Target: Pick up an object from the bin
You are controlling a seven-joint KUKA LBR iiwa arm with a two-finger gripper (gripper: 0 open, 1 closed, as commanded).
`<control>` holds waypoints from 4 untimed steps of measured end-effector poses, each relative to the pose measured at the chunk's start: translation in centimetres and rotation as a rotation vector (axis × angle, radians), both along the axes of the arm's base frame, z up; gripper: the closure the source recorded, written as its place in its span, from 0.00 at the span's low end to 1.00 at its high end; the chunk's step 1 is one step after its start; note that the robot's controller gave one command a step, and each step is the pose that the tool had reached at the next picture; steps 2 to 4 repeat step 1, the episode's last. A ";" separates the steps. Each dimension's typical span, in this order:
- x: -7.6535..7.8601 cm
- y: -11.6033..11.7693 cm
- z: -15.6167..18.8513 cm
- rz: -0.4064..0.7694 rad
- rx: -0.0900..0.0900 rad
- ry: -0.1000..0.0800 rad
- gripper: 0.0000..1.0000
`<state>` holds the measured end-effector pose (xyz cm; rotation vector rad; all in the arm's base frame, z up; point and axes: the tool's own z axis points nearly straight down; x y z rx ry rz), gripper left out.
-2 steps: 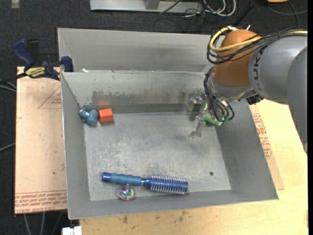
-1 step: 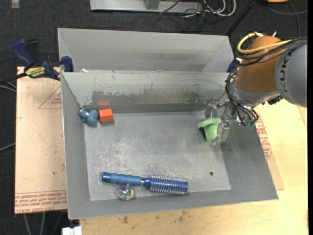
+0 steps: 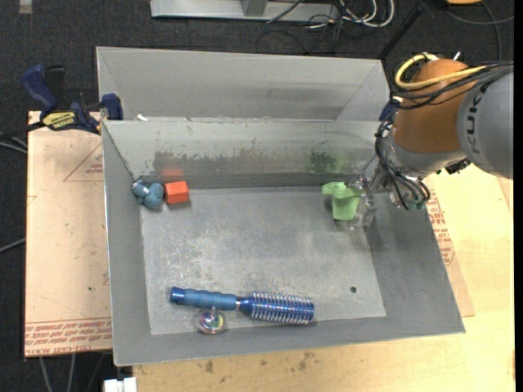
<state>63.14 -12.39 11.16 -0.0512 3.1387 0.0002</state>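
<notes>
gripper [image 3: 362, 211] low at back-right of bin [image 3: 245, 243], just beside green cup-like piece [image 3: 341, 201] | open or closed: cannot tell | piece likely light, stiff, slick plastic — pinch across its wall | blue brush [image 3: 245, 305], orange block [image 3: 176, 192] well apart

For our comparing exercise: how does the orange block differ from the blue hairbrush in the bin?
The orange block is small and boxy; the blue hairbrush is long and thin. The block sits by the far wall, at left; the hairbrush lies along the near wall. Both lie well clear of the gripper.
</notes>
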 end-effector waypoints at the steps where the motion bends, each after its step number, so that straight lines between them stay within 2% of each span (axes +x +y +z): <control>1: -0.7 2.8 10.7 -0.016 0.000 -0.008 1.00; 4: -0.7 2.8 10.7 -0.016 0.000 -0.008 1.00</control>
